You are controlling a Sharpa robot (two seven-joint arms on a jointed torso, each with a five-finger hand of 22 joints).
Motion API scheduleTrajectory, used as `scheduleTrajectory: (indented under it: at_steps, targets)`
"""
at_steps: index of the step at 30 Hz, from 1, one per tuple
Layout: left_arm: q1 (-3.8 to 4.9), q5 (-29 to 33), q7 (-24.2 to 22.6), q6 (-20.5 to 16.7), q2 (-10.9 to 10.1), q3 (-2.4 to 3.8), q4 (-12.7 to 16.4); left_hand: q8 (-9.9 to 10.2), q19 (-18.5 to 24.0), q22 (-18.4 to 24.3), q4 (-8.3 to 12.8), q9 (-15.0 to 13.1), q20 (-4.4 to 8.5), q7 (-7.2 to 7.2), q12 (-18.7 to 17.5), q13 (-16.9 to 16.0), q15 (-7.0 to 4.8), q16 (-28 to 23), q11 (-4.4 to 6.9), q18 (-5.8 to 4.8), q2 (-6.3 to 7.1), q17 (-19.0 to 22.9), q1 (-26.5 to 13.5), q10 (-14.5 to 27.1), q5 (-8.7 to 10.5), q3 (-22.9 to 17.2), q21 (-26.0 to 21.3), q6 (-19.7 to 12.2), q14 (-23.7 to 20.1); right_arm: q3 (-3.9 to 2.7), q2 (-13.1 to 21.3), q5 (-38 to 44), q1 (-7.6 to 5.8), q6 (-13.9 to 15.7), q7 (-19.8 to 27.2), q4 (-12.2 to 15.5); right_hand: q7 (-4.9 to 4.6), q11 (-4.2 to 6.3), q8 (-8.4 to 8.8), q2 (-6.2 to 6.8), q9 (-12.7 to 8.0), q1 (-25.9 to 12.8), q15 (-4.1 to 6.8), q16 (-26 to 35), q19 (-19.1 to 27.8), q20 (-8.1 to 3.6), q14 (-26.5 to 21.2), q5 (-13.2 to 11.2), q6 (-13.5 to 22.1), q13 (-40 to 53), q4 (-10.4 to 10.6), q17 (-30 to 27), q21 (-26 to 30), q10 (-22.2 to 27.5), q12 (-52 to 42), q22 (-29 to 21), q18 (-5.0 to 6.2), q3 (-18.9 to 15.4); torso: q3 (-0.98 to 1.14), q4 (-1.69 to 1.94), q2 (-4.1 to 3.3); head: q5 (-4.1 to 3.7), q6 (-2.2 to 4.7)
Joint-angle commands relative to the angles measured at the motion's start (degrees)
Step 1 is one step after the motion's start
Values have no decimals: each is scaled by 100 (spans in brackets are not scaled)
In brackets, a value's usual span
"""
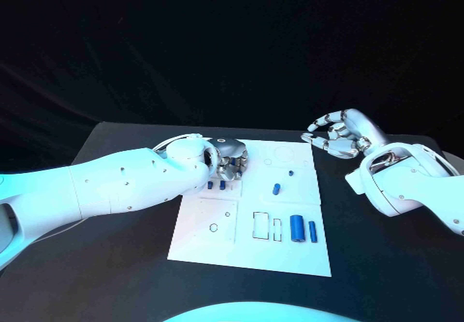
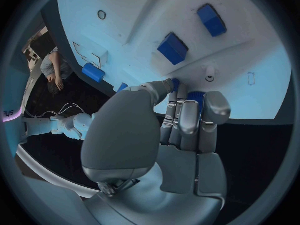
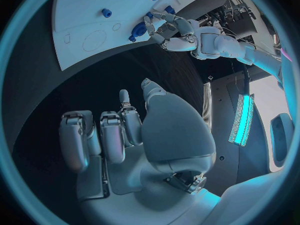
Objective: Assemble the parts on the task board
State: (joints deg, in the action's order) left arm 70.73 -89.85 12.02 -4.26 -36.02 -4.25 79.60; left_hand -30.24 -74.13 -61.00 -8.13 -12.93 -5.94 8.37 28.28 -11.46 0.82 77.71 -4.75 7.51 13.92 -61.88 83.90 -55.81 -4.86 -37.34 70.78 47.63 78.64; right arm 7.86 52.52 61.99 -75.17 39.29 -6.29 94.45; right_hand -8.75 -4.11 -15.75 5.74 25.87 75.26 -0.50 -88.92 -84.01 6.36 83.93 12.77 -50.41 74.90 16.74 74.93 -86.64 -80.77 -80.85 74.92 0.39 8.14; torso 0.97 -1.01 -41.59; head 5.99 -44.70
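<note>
The white task board (image 1: 208,238) lies mid-table. My left hand (image 1: 228,159) is over the board's far left part, its fingers curled in around a small blue part (image 2: 195,96) that peeks out between thumb and fingers. Two blue blocks (image 2: 173,48) (image 2: 211,19) sit on the board just nearer me than this hand. More blue parts are on the board: a small one (image 1: 277,188) near its middle and two cylinders lying on their sides by the outlined slots. My right hand (image 1: 340,134) hangs above the black table off the board's far right corner, fingers apart and holding nothing.
Black table (image 1: 387,268) surrounds the board on all sides. Empty outlined slots (image 1: 261,225) and a small oval outline (image 1: 212,228) mark the board's near half. My left forearm (image 1: 126,184) lies across the table to the board's left.
</note>
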Motion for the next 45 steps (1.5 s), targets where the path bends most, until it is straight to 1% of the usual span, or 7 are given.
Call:
scheduleTrajectory:
  at_steps: [1,7,16,22,28,37,45]
  targets:
    - [-66,91,16,124,15,-39,-21,34,-19,-23,34,11,24,8,-42,23,-32,31,9,-115,-66,-1,19,-78,19,-67,50,73,18,-1,-1,67,4,-68,41,11,6,7,-22,-36,5,-2,51,33,-383,-27,513,38,28,476,-13,1115,12,-4,10,1276,58,-4,4,4,-1,3,-5]
    - [-75,123,-49,24,13,-39,-21,99,-38,-76,146,24,42,-3,-156,95,-48,53,23,-125,-95,27,21,-232,24,-165,94,208,28,-1,-2,68,4,-66,43,13,6,7,-22,-36,5,-2,51,33,-383,-27,513,38,28,476,-13,1115,12,-4,10,1276,58,-4,2,0,2,10,5]
    - [-87,364,-315,-481,-63,-23,76,225,-78,-178,298,45,55,-5,-374,201,-53,94,25,-141,-75,46,-39,-432,20,-261,173,374,55,-1,-2,66,5,-55,48,13,8,8,-27,-38,7,1,52,28,-387,-28,516,44,22,494,-13,1127,6,-21,-7,1280,56,-1,0,2,2,3,31]
    - [-89,504,-372,-719,-176,23,185,269,-79,-188,306,53,50,5,-442,229,-45,100,14,-143,-53,60,-94,-465,22,-263,180,396,57,-1,3,63,6,-46,47,14,8,8,-27,-38,7,1,52,28,-387,-28,516,44,22,494,-13,1127,6,-21,-7,1280,56,-1,3,-1,3,-4,53]
    - [-90,599,-406,-924,-386,135,421,295,-101,-225,316,56,47,6,-479,244,-44,109,15,-150,-24,59,-132,-506,19,-259,206,423,67,-1,17,61,7,-41,45,17,8,8,-27,-38,7,1,52,28,-387,-28,516,44,22,494,-13,1127,6,-21,-7,1280,56,-1,5,3,3,-29,67]
    - [-84,743,-284,-691,-845,285,835,333,-112,-240,307,59,43,-2,-537,264,-44,108,17,-152,21,89,-205,-551,26,-242,216,456,69,-1,34,61,8,-41,40,22,8,8,-27,-38,7,1,52,28,-387,-28,516,44,22,494,-13,1127,6,-21,-7,1280,56,-1,8,17,14,-9,67]
    - [-84,865,-152,-267,-1121,314,850,368,-115,-255,312,64,44,-9,-585,280,-46,109,22,-155,50,98,-231,-567,29,-236,222,462,68,-1,42,61,9,-43,37,22,8,8,-27,-38,7,1,52,28,-387,-28,516,44,22,494,-13,1127,6,-21,-7,1280,56,-1,-3,10,7,-3,62]
